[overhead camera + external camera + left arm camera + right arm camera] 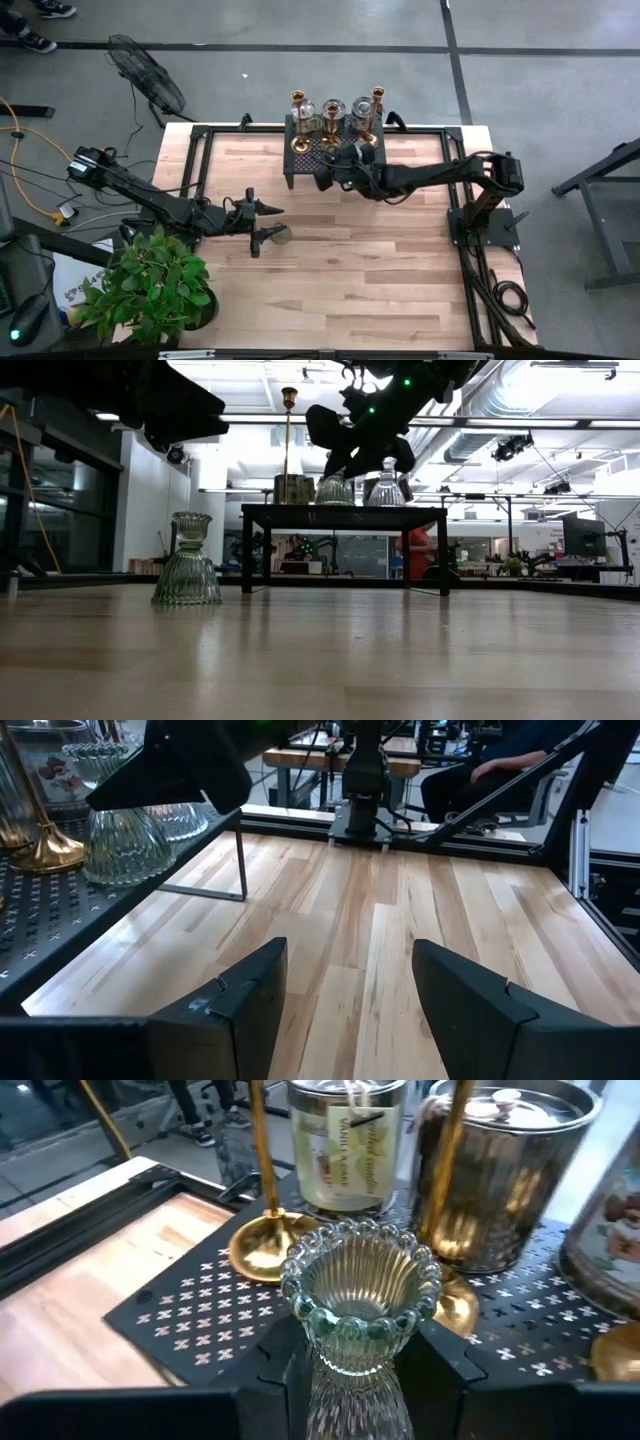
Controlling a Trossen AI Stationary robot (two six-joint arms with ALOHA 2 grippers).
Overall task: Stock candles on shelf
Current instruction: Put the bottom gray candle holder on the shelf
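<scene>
We look down on a wooden table (340, 260) with two dark robot arms. At its far edge stands the shelf (300, 170), a low black stand with a perforated top. On it we see three tall brass candlesticks (299, 122), a labelled jar candle (348, 1142) and a metal tin (510, 1160).

The right gripper (350, 1370) hovers over the near part of the shelf, its fingers closed on the narrow stem of a ribbed clear glass candle holder (358, 1295) with a beaded rim (held upright, just above the mesh, as far as we can tell).

The left gripper (348, 990) hangs above the bare wood in front of the shelf, toward the table's left, its jaws set apart and holding nothing. A second glass candle holder (187, 570) stands on the table just beside it. A leafy potted plant (150, 285) sits at the near left corner.
</scene>
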